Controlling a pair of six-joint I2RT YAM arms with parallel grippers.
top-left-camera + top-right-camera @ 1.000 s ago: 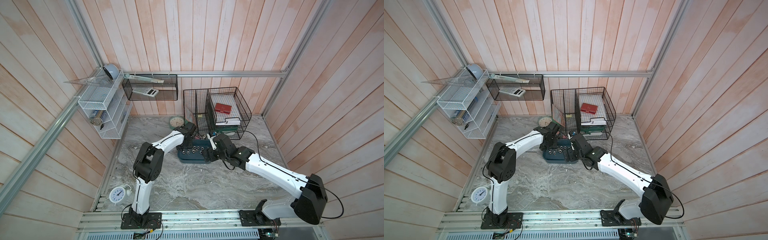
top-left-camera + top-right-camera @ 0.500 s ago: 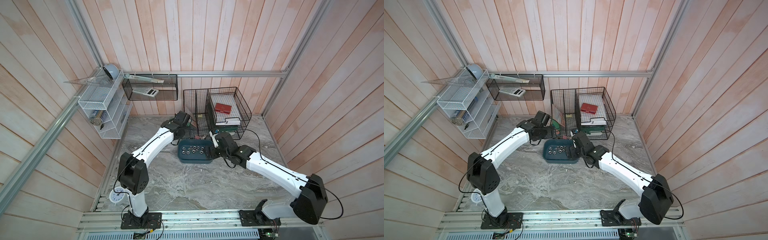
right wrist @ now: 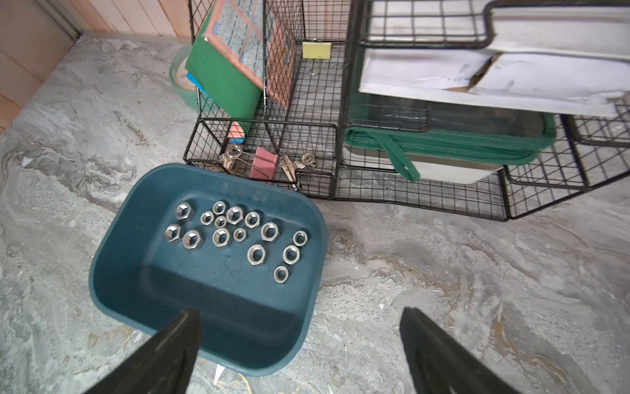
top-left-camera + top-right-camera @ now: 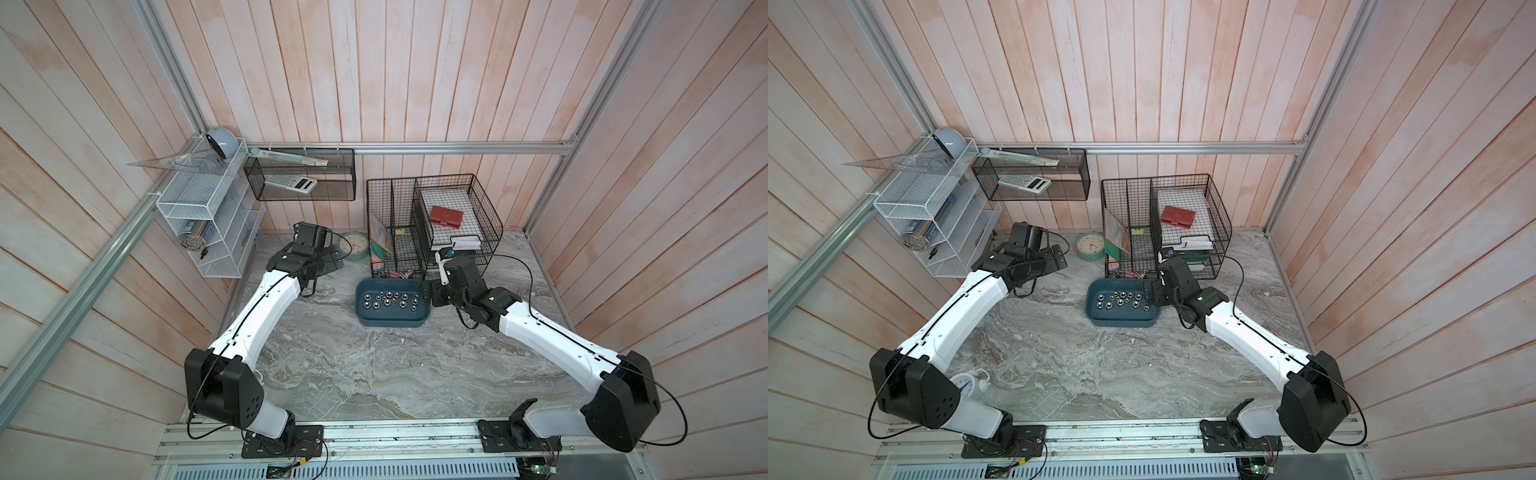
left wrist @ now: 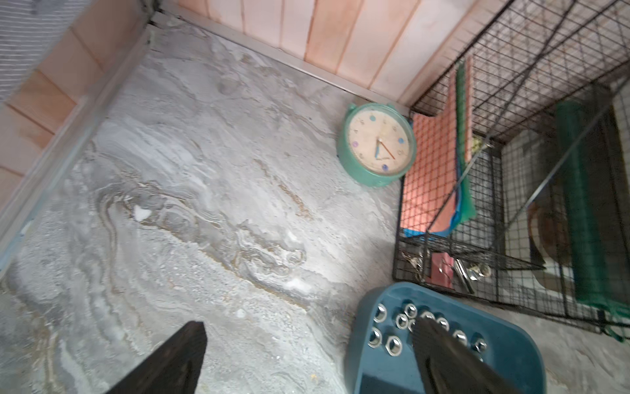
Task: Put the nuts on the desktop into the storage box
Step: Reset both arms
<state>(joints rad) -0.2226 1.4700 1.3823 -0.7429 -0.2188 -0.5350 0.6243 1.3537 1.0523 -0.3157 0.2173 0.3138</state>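
The teal storage box (image 4: 390, 323) (image 4: 1121, 323) lies on the grey marble desktop (image 4: 353, 365) (image 4: 1079, 365), just in front of the wire organiser. Several silver nuts (image 4: 388, 298) (image 4: 1121, 300) (image 3: 235, 232) (image 5: 392, 343) lie inside it, toward its back; every nut I see is in the box. My left gripper (image 4: 332, 258) (image 4: 1059, 257) (image 5: 310, 327) hangs open and empty over bare desktop, well left of the box. My right gripper (image 4: 428, 291) (image 4: 1152, 293) (image 3: 300, 314) is open and empty at the box's right end, straddling one corner.
A black wire organiser (image 4: 432, 224) with papers, a red wallet and binder clips (image 3: 262, 163) stands right behind the box. A green clock (image 4: 354, 246) (image 5: 376, 145) leans at the back wall. A white alarm clock (image 4: 967, 382) sits front left. White mesh shelves (image 4: 208, 224) hang on the left wall.
My left gripper has drawn back from over the box toward the back left and its jaws have opened. The right gripper has pulled slightly back to the box's right end, still open.
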